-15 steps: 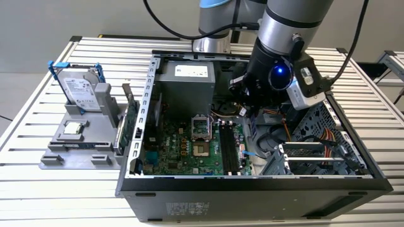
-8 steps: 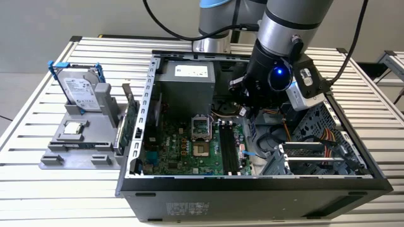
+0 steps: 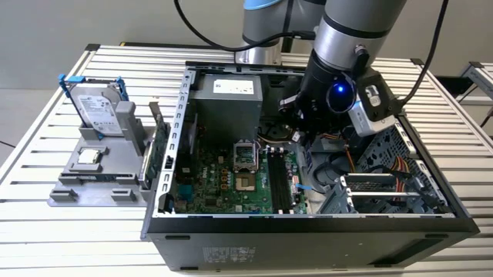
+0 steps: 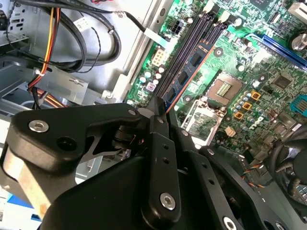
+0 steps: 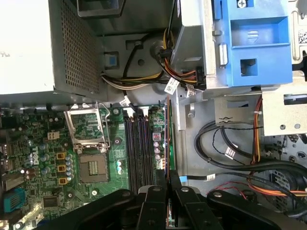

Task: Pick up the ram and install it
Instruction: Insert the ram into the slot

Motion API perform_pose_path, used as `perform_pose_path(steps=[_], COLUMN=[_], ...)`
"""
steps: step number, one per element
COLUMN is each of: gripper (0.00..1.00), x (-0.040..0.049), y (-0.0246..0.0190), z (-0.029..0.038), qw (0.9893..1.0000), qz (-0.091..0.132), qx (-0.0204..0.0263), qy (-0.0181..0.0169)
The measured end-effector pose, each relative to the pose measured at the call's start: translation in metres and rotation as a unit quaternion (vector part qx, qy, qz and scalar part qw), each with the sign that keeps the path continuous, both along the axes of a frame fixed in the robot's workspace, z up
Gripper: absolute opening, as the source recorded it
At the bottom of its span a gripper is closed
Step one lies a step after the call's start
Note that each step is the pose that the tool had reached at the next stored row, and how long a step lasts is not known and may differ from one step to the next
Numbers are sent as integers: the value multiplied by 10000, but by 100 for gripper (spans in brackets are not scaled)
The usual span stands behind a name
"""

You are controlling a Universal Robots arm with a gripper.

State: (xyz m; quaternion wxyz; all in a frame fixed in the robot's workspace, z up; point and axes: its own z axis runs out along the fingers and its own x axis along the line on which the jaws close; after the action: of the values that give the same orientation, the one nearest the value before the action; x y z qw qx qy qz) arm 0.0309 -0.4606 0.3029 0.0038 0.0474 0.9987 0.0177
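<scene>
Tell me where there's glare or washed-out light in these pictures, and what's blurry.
In the first wrist view, the pale metal power-supply box is blown out to plain white. In the exterior view, a blue light glows on the black wrist, and the slatted metal table reads bright and even. In the second wrist view, the black hand close to the lens looks soft, while the green motherboard is crisp.

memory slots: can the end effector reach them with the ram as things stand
Probably yes: the end effector, shut on the ram, hangs inside the open case just above the memory slots, and no cable crosses them.
</scene>
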Motion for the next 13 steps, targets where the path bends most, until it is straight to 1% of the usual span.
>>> perform_pose_path(steps=[13], gripper=[0], x=[0], y=[1], z=[-36], qw=[10000], qz=[0], qx=[-31], qy=[0])
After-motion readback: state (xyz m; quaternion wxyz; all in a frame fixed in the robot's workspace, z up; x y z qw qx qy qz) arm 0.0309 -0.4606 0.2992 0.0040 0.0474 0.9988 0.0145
